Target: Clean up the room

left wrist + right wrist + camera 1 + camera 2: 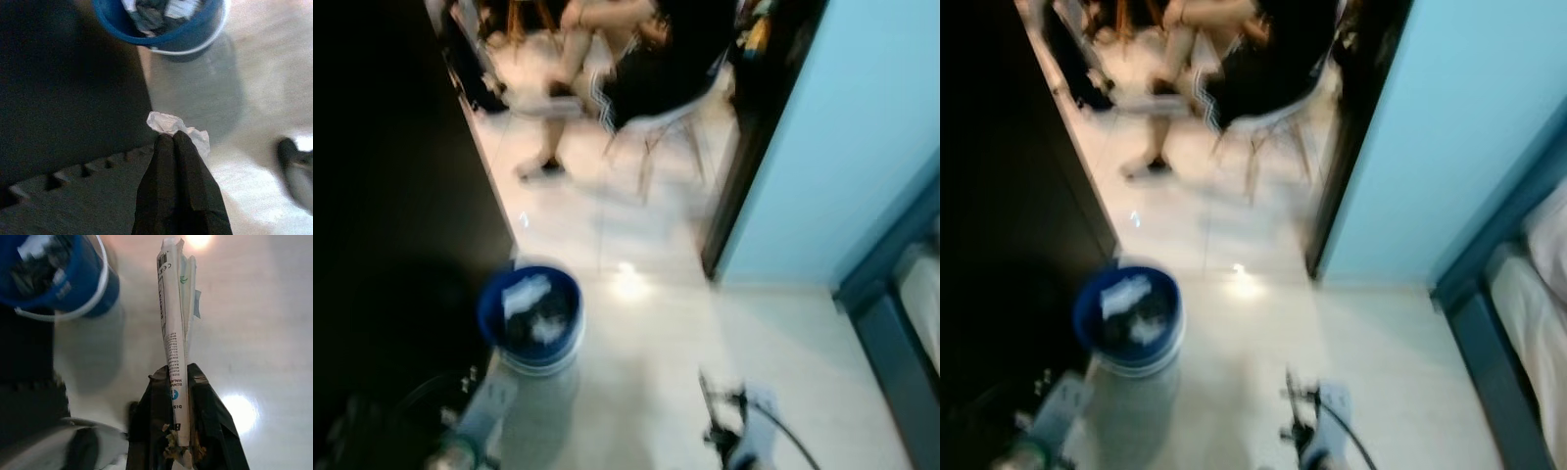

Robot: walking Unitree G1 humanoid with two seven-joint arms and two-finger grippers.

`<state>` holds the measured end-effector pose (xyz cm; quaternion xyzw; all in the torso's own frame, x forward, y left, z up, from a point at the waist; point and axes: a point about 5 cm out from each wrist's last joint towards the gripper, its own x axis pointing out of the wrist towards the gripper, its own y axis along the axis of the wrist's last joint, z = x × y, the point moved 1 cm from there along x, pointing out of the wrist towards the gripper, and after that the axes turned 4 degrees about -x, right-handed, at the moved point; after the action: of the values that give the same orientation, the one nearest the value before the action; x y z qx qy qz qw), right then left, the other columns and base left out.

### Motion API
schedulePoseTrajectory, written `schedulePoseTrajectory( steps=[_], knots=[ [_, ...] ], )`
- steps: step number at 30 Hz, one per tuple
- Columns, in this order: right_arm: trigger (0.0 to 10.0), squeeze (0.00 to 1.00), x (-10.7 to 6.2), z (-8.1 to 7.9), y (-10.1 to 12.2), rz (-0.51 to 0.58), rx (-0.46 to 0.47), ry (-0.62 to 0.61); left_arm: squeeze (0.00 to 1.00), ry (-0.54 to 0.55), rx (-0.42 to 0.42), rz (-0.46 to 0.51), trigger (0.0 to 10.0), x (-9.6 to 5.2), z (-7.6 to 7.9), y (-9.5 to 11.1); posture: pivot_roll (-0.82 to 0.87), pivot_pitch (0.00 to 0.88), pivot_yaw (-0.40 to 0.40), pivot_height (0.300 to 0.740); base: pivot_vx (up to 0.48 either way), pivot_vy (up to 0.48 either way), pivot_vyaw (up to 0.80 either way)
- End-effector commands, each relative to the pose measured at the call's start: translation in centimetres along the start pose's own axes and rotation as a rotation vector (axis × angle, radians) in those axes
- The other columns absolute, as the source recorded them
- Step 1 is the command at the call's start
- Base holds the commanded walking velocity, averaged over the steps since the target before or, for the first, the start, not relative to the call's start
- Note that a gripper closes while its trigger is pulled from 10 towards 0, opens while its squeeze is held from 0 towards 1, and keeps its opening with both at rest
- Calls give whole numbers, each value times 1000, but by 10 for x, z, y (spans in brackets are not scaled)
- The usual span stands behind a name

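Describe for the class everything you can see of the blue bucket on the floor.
The blue bucket is round, seemingly plastic, with a white band or handle around its outside near the rim. It stands upright on the pale tiled floor, close beside a dark wall or cabinet, just ahead of the robot on its left side. It is open-topped and already holds crumpled white and grey scraps. Neither end effector touches it. The head views are blurred, so finer detail cannot be told.

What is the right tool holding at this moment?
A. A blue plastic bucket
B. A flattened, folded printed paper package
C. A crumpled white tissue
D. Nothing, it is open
B: in the right wrist view, the right tool is shut on a flattened, folded printed paper package, with the blue plastic bucket standing on the floor beyond.
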<state>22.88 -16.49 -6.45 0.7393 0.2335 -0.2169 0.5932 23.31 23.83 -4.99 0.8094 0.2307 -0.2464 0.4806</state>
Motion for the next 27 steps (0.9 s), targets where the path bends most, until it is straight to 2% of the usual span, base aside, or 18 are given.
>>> schedulePoseTrajectory(
  steps=[1,7,13,18,27],
  knots=[
    [10000,0,-4,-1,-11,-22,31,-20,0,-8,34,-24,10000,-2,-6,-7,148,75,96,735,382,289,0],
    [10000,0,-4,2,-11,-17,33,-45,0,-17,51,10,10000,2,-9,5,142,73,101,735,388,283,0],
    [10000,0,-5,12,-7,-1,47,-72,0,-70,22,52,10000,6,2,19,137,70,86,735,0,0,0],
    [10000,0,-6,18,-6,-2,33,-81,0,-93,-12,62,10000,5,9,20,134,70,76,735,0,0,0],
    [10000,0,-5,15,-4,-6,20,-71,0,-95,-18,58,10000,5,14,19,128,67,61,735,0,0,0]
  ],
)
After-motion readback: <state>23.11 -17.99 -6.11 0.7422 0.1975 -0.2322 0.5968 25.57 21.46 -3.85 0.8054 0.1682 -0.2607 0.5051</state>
